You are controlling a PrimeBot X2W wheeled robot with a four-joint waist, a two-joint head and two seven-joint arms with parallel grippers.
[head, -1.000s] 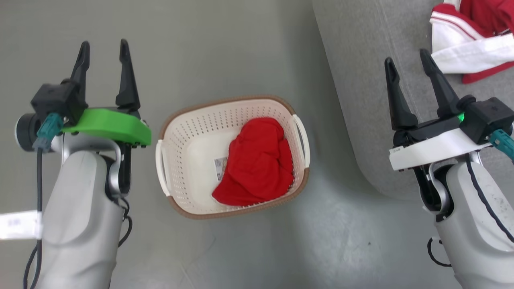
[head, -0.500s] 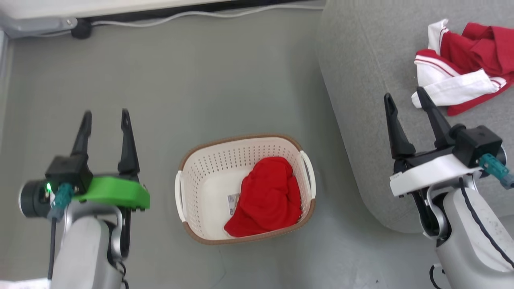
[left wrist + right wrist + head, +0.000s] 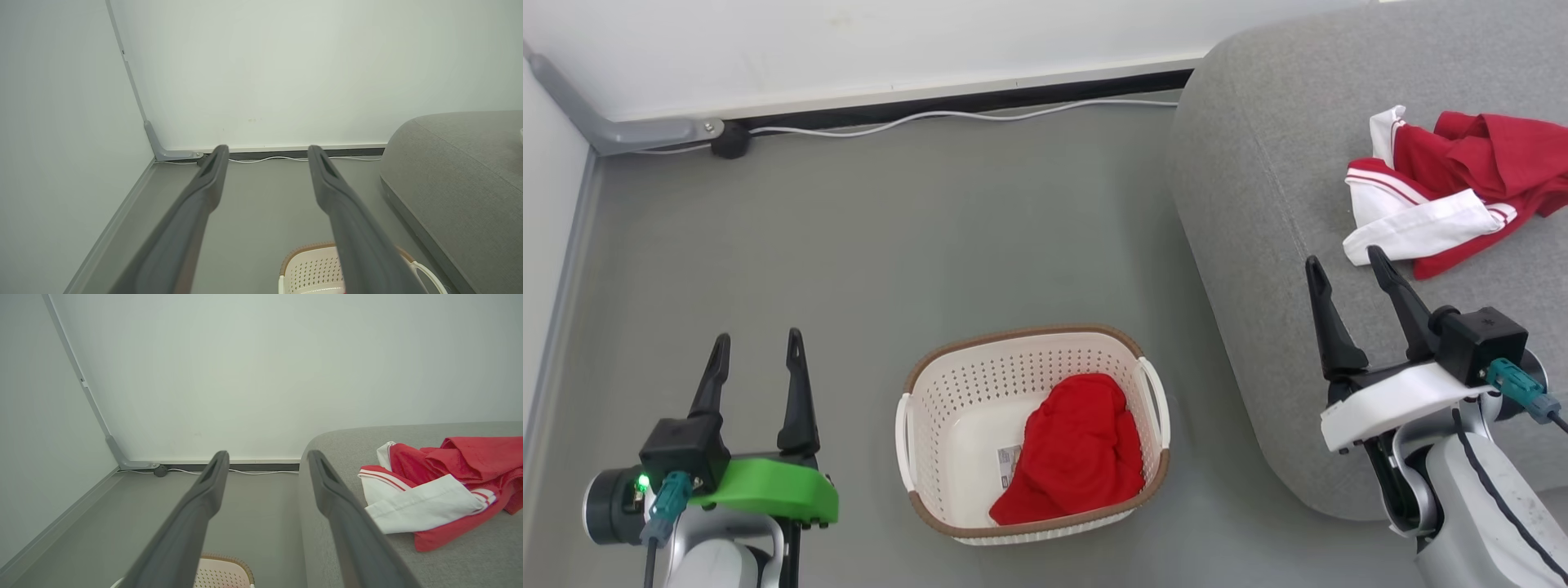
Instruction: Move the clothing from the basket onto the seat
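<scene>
A cream basket (image 3: 947, 404) with a brown rim stands on the grey floor, holding one crumpled red garment (image 3: 1078, 449) beside a paper label. A second red garment with white trim (image 3: 1445, 192) lies on the grey seat (image 3: 1258, 204) at the right; it also shows in the right wrist view (image 3: 441, 486). My left gripper (image 3: 758, 343) hovers open to the left of the basket. My right gripper (image 3: 1343, 265) hovers open over the seat's near edge, just short of the garment there. Nothing is between either pair of fingers. The basket's rim (image 3: 306, 255) peeks into the left wrist view.
A white wall with a dark baseboard (image 3: 947, 94) runs across the back, with a white cable (image 3: 931, 116) along it. A grey bracket (image 3: 629, 131) sits in the left corner. Bare floor lies between the basket and the wall.
The head view has tilted up, so the basket and both grippers sit lower in it and the wall and cable have come into sight. Both grippers stay open.
</scene>
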